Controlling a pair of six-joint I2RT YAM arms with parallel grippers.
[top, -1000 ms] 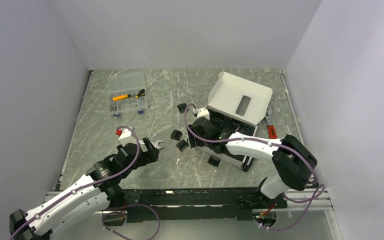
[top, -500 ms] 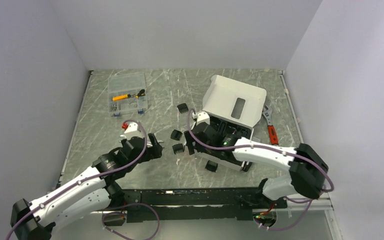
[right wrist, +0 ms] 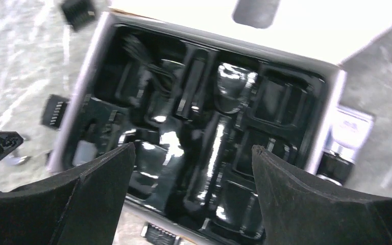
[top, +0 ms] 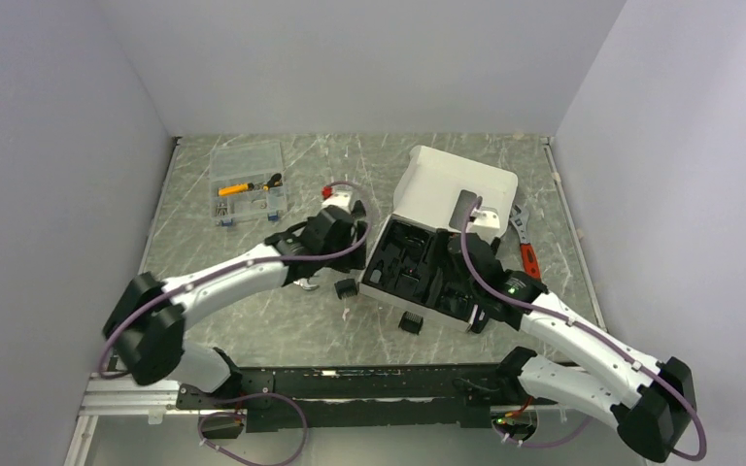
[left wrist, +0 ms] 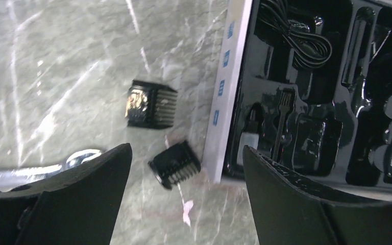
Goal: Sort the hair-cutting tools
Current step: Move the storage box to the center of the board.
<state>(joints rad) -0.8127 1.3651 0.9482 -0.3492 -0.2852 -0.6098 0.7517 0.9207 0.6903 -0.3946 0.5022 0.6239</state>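
An open white box (top: 452, 184) holds a black moulded tray (top: 413, 267) with a coiled cord. Small black comb attachments lie on the table: one by the tray's left corner (top: 347, 287) (left wrist: 175, 164), one just beyond it (left wrist: 150, 104), and one at the box's front (top: 410, 322) (right wrist: 161, 236). One more shows left of the box (right wrist: 77, 11) (right wrist: 54, 112). A silver-and-black clipper (right wrist: 343, 135) lies against the box's right wall. My left gripper (top: 350, 243) (left wrist: 186, 163) is open and empty above the combs. My right gripper (top: 468, 277) (right wrist: 194, 158) is open and empty over the tray.
A silver open-end wrench (top: 306, 283) (left wrist: 41, 171) lies left of the combs. A red-handled adjustable wrench (top: 525, 250) lies right of the box. A clear organiser case (top: 248, 192) stands at the back left. White walls close in the table.
My left arm has swung from the front left up and right to the box's left side. My right gripper has moved from the box's left side across to its right part.
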